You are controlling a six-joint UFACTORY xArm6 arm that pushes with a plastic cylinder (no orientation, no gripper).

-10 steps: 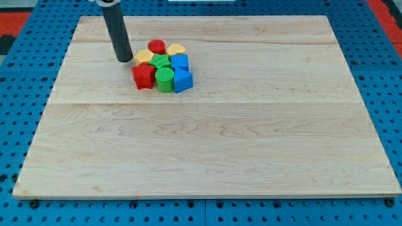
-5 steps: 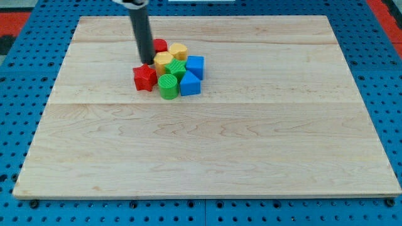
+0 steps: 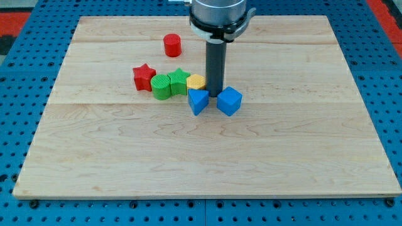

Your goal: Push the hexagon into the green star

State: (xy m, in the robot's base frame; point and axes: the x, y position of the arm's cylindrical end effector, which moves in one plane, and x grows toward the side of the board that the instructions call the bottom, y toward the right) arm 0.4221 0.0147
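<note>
My tip (image 3: 215, 94) stands between the yellow hexagon (image 3: 196, 81) and two blue blocks (image 3: 198, 101) (image 3: 229, 101); this rod end effector grasps nothing. The hexagon touches the green star (image 3: 179, 80), toward the wooden tabletop's (image 3: 201, 163) far edge. A red cylinder (image 3: 172, 45) sits apart.
</note>
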